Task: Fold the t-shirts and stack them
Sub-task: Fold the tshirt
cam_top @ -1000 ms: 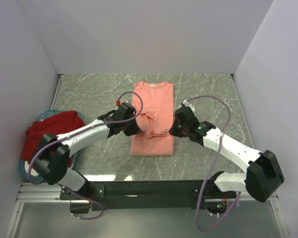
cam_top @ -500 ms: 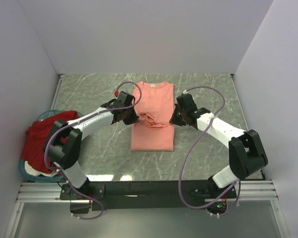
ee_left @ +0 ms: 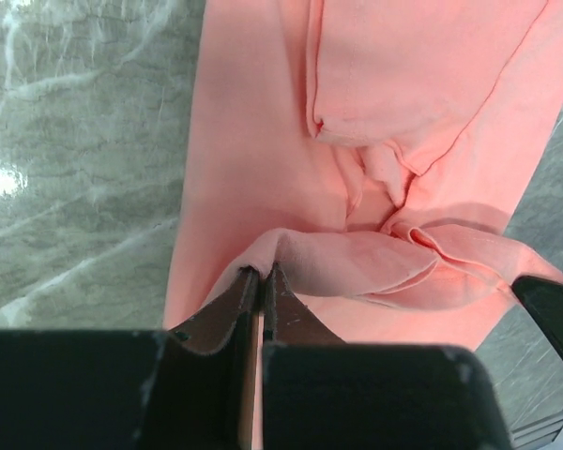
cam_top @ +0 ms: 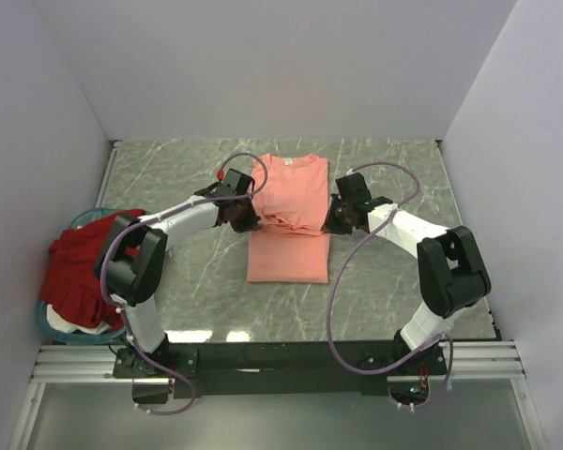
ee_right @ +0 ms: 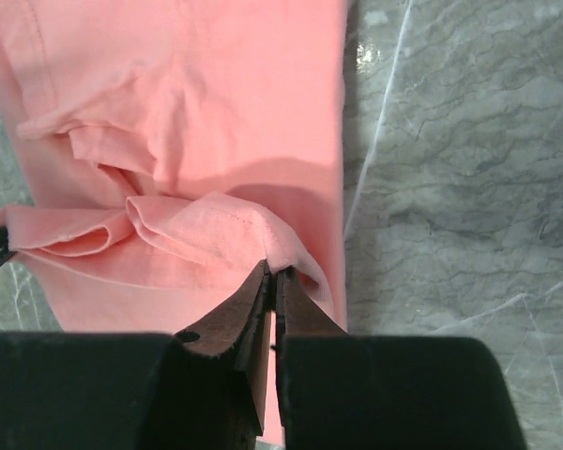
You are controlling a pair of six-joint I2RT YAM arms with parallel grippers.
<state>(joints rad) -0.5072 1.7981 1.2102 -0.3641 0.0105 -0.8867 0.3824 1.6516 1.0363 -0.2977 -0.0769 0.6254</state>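
Note:
The salmon-pink t-shirt [cam_top: 291,192] lies lengthwise in the middle of the table, its sides folded in. My left gripper [cam_top: 247,221] is shut on the shirt's hem at its left edge, seen in the left wrist view [ee_left: 262,272]. My right gripper [cam_top: 330,223] is shut on the hem at the right edge, seen in the right wrist view [ee_right: 274,272]. Both hold the lower part lifted and carried toward the collar, so a raised fold [ee_left: 394,272] runs across the shirt. The dark red t-shirt [cam_top: 84,262] lies crumpled in the teal basket [cam_top: 47,319] at the left.
White walls enclose the grey marble table [cam_top: 394,272] at the back and sides. The black rail with the arm bases [cam_top: 281,356] runs along the near edge. The basket stands at the table's left edge.
Both grippers have moved away from me toward the collar, carrying the pink shirt's hem with them. The raised fold now sits further up the shirt and the arms are stretched out more.

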